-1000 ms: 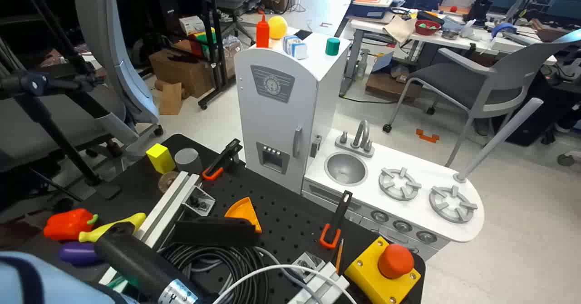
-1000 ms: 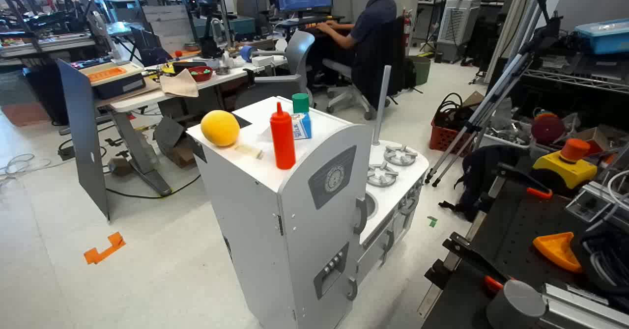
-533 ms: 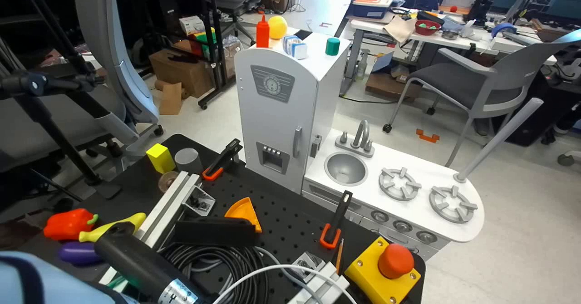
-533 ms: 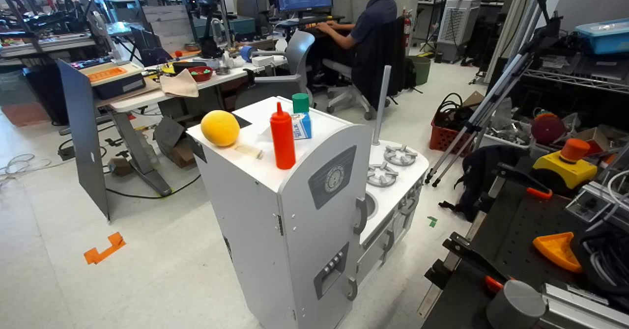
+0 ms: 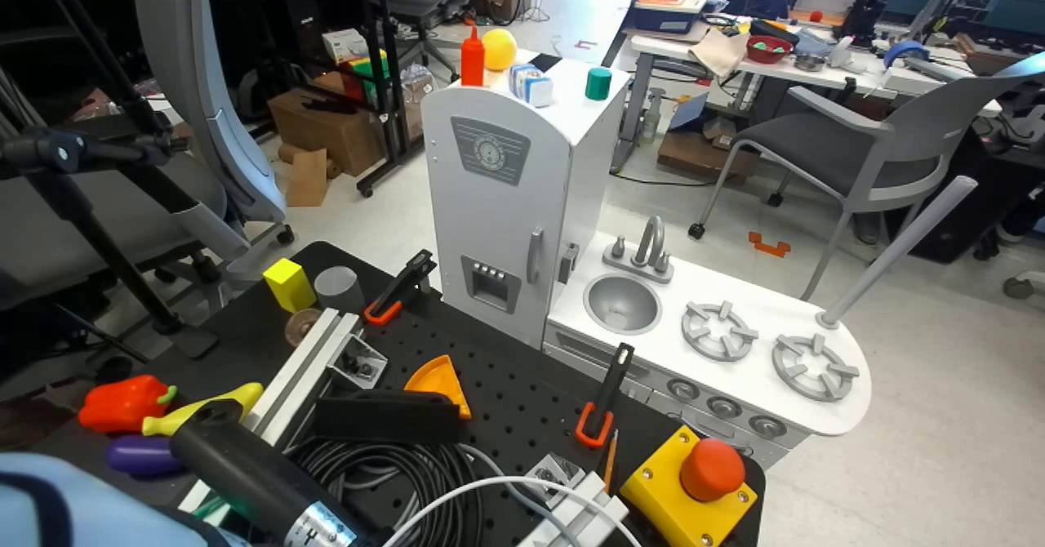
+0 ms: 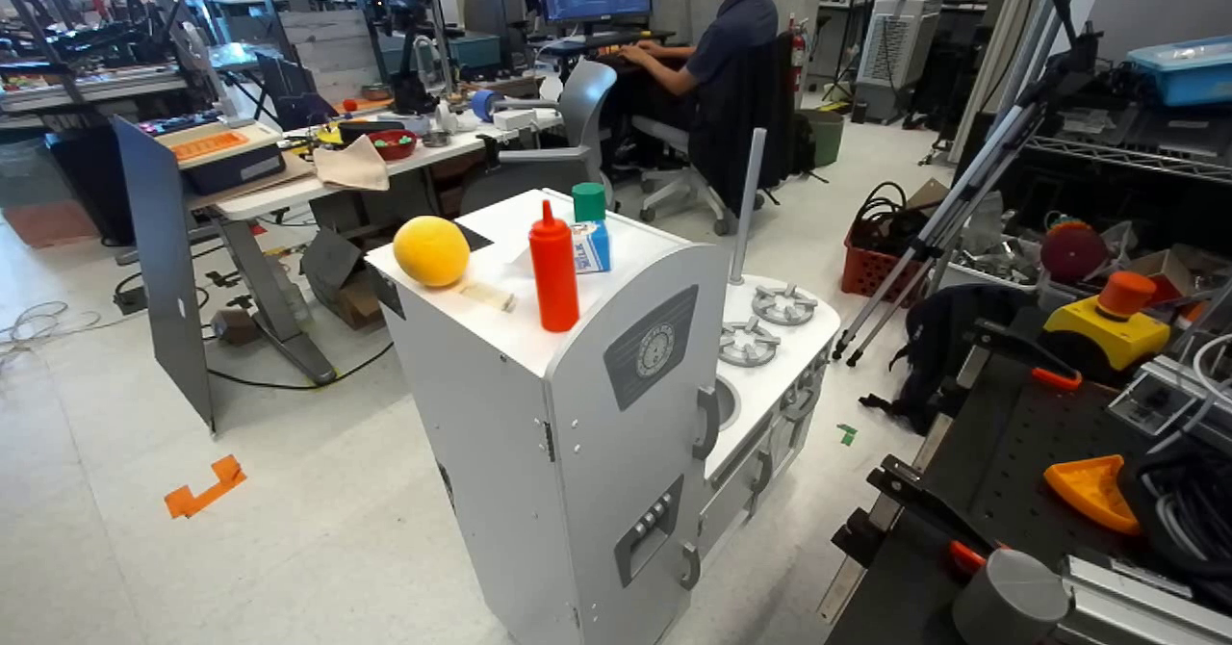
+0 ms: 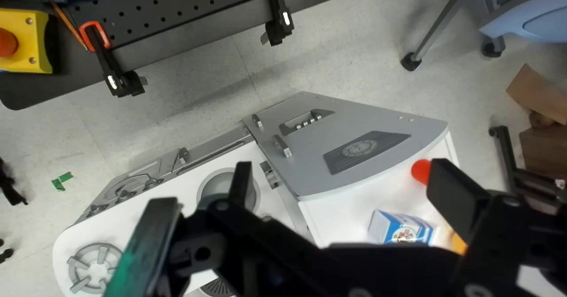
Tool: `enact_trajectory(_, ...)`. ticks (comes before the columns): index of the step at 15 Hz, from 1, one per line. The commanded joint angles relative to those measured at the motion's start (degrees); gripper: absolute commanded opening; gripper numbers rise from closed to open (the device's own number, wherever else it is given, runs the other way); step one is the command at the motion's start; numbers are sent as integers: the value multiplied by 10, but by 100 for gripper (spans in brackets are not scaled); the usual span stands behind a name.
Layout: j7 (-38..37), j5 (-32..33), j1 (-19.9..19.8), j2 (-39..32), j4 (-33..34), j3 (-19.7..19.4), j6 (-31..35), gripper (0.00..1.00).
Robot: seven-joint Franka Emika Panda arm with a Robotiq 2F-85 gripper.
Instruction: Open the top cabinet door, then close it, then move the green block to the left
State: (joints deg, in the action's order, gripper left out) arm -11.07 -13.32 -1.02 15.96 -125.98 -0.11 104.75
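The top cabinet door (image 5: 506, 212) looks shut; it also shows in an exterior view (image 6: 626, 433) and in the wrist view (image 7: 323, 119). Its grey handle (image 5: 535, 255) stands near the sink-side edge and also shows in the wrist view (image 7: 282, 145). The green block (image 5: 598, 83), a small cylinder, stands on the cabinet top, behind the milk carton in an exterior view (image 6: 588, 201). I cannot make it out in the wrist view. My gripper (image 7: 343, 173) is open and empty, its fingers (image 7: 447, 186) wide apart, pointing at the cabinet from above. Neither exterior view shows it.
A red bottle (image 6: 553, 274), yellow ball (image 6: 431, 252) and milk carton (image 5: 531, 86) share the cabinet top. The sink counter (image 5: 678, 286) with its tall faucet (image 5: 651, 241) adjoins the cabinet. The black table (image 5: 506, 384) in front carries clamps (image 5: 606, 396) and a yellow button box (image 5: 682, 494).
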Motion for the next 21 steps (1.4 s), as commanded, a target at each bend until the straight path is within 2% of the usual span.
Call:
enact_trajectory(1,-15,-26,-4,-118,68,-4,62,100)
enact_trajectory(6,-82,-40,12,-292,177,7,158,100)
enact_trajectory(11,-163,-18,42,-431,300,5,150,100)
enact_trajectory(16,-175,-24,51,-493,341,5,121,100)
enact_trajectory(21,-168,-31,50,-519,335,8,86,100)
